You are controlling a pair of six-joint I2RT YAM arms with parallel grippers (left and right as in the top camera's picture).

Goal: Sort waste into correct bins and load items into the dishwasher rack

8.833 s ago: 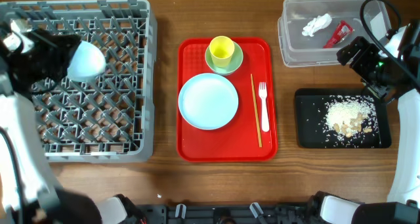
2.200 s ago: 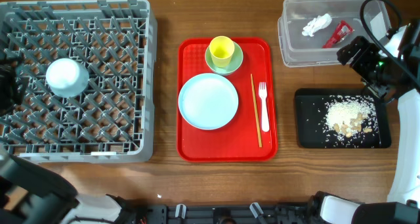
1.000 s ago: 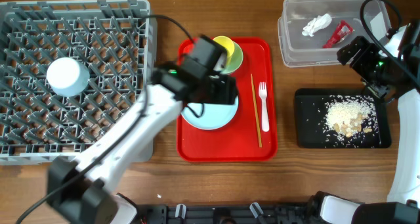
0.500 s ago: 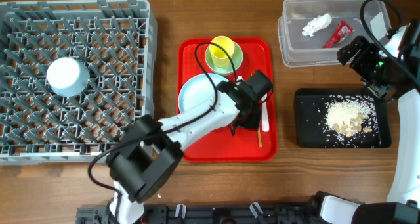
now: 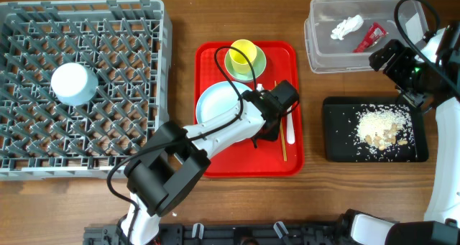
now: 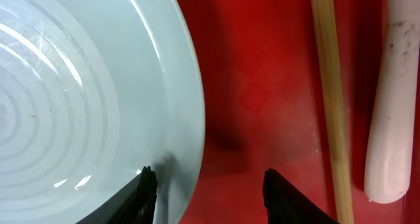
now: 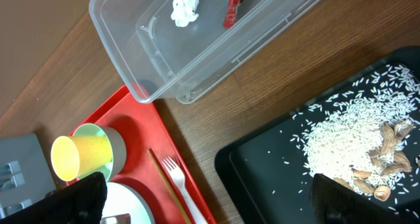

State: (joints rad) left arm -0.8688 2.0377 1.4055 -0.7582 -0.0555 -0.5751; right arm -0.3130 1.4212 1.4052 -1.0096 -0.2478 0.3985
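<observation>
**Waste sorted, one bowl racked, five items to go**

At far left, the dishwasher rack (image 5: 86,169) holds only the small white bowl (image 5: 73,83). In the centre, the left end effector (image 6: 209,188) is half open and straddles the light blue plate (image 6: 79,86) at its rim. The yellow cup (image 5: 242,56), saucer (image 5: 259,67), chopsticks (image 5: 282,146) and fork (image 5: 289,130) lie unloaded on the red tray (image 5: 215,162). At right, the tissue (image 5: 346,26) and wrapper (image 5: 371,37) sit in the clear tub (image 5: 316,54), and the rice scraps (image 5: 381,126) lie on the black tray (image 5: 334,148). The right end effector (image 7: 210,201) gapes empty.

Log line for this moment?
left fingers open, straddling light blue plate rim | right fingers open near clear tub | white bowl in rack
</observation>
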